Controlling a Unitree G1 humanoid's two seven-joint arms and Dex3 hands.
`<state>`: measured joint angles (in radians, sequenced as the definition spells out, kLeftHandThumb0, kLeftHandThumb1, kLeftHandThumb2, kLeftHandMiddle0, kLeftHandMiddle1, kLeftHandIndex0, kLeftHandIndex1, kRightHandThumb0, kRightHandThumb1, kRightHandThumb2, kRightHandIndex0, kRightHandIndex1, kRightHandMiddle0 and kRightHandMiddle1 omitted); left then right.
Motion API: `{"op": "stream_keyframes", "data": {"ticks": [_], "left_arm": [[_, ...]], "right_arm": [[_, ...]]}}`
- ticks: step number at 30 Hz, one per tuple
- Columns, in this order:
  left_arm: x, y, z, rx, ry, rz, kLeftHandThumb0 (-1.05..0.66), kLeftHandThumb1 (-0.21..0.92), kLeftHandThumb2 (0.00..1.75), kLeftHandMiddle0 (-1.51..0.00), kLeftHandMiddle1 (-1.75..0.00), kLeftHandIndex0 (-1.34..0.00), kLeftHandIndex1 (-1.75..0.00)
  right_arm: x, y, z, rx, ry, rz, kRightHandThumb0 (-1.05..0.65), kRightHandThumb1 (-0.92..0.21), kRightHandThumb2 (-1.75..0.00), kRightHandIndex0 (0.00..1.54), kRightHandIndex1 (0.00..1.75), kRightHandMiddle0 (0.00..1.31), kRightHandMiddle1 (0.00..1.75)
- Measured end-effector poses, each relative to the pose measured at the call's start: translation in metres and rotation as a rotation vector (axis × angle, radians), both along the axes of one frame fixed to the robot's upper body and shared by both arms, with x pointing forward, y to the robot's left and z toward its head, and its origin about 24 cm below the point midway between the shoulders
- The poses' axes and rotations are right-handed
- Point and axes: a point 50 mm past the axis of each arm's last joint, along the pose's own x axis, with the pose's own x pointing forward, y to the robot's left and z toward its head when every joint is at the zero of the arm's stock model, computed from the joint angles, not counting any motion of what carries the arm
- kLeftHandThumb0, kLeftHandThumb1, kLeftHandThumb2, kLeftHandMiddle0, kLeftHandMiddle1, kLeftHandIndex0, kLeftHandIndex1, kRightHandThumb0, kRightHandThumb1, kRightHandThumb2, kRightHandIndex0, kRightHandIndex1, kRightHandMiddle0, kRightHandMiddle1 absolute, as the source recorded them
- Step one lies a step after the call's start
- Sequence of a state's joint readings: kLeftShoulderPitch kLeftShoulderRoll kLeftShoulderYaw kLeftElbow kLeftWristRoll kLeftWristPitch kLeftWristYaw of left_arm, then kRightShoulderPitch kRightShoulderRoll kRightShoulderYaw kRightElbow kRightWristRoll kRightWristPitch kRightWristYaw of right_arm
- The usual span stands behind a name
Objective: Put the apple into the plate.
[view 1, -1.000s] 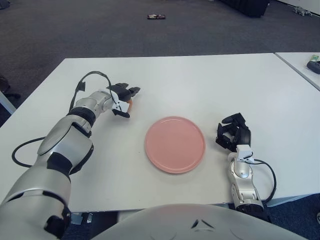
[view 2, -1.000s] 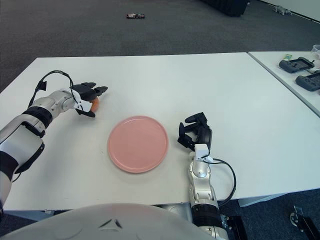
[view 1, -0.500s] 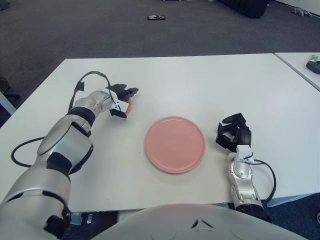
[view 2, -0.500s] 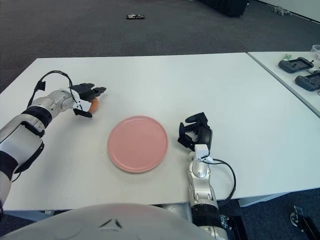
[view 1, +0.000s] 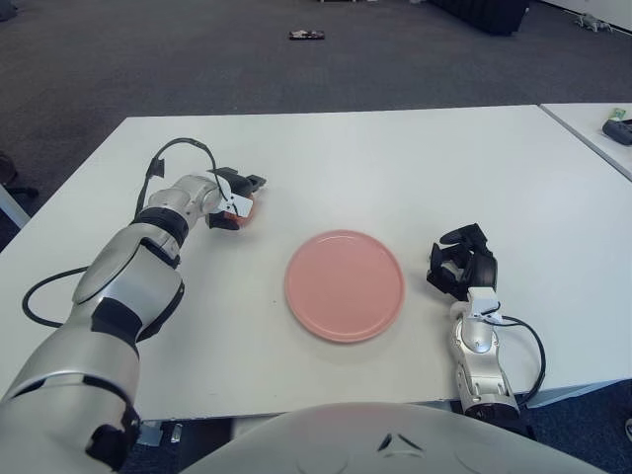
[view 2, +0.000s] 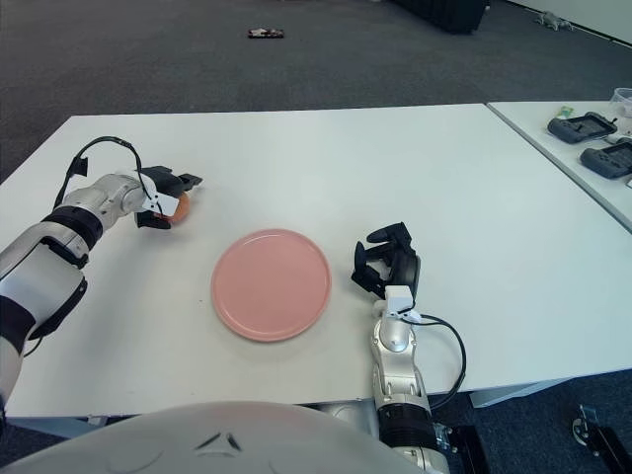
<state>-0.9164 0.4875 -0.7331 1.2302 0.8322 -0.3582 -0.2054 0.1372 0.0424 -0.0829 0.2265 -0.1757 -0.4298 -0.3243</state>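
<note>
On the white desk [view 1: 395, 168], grasp step: left hand [view 1: 233, 197] curled around the apple [view 1: 247, 207], left of the pink plate [view 1: 345, 285]; next, lift and carry rightward over it.

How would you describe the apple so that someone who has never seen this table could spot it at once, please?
Start at the white table and find the pink plate near its middle. Look from there toward the far left, to the left hand. The apple is the small orange-red object between its dark fingers, largely hidden by them; nothing else near that hand is coloured. The right hand shows right of the plate.
</note>
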Motion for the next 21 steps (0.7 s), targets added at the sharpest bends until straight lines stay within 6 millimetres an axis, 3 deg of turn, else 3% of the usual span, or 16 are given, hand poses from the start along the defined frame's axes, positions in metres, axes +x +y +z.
{"op": "stream_keyframes", "data": {"ticks": [3,5,6,7,8,11,13,15,21], "left_arm": [[0.000,0.001,0.000,0.000,-0.001,0.003,-0.40,0.04,1.37,0.00,-1.47,0.00,-1.29],[0.000,0.001,-0.001,-0.005,-0.007,0.009,-0.38,0.03,1.41,-0.09,-1.64,0.00,-1.55],[0.000,0.002,-0.001,-0.009,-0.011,0.014,-0.38,0.03,1.41,-0.10,-1.66,0.00,-1.59],[-0.001,0.002,-0.001,-0.013,-0.015,0.020,-0.08,0.15,1.36,-0.27,-1.69,0.00,-1.65],[-0.001,0.003,-0.001,-0.017,-0.019,0.026,0.11,0.23,1.32,-0.37,-1.71,0.00,-1.68],[-0.001,0.005,-0.003,-0.037,-0.030,0.046,0.35,0.28,1.32,-0.53,-1.73,-0.08,-1.73],[-0.002,0.006,-0.004,-0.054,-0.040,0.056,0.42,0.26,1.36,-0.59,-1.74,-0.17,-1.74],[-0.003,0.007,-0.005,-0.077,-0.058,0.068,0.17,0.21,1.43,-0.69,-1.72,-0.34,-1.74],[-0.005,0.011,-0.008,-0.115,-0.115,0.091,0.02,0.04,1.60,-0.85,-1.64,-0.58,-1.75]], "right_arm": [[0.000,0.000,0.000,-0.002,0.001,0.005,-0.42,-0.52,-1.07,0.67,1.42,0.45,1.75],[0.000,0.000,0.000,-0.003,0.001,0.006,-0.42,-0.52,-1.08,0.67,1.41,0.45,1.75],[0.000,0.000,0.000,-0.003,0.001,0.006,-0.42,-0.52,-1.08,0.67,1.41,0.45,1.75],[0.000,0.000,0.000,-0.003,0.001,0.005,-0.42,-0.52,-1.08,0.67,1.41,0.45,1.75],[0.000,0.000,0.000,-0.003,0.001,0.005,-0.42,-0.52,-1.08,0.67,1.41,0.45,1.75],[0.000,0.000,0.000,-0.003,0.001,0.005,-0.42,-0.52,-1.07,0.67,1.41,0.45,1.75],[0.000,0.000,0.000,-0.003,0.000,0.005,-0.42,-0.52,-1.07,0.67,1.42,0.45,1.75],[0.000,0.000,0.000,-0.003,0.000,0.005,-0.42,-0.52,-1.07,0.69,1.42,0.45,1.75],[0.000,-0.001,0.000,-0.003,0.006,-0.007,-0.41,-0.53,-1.06,0.68,1.42,0.44,1.75]]}}
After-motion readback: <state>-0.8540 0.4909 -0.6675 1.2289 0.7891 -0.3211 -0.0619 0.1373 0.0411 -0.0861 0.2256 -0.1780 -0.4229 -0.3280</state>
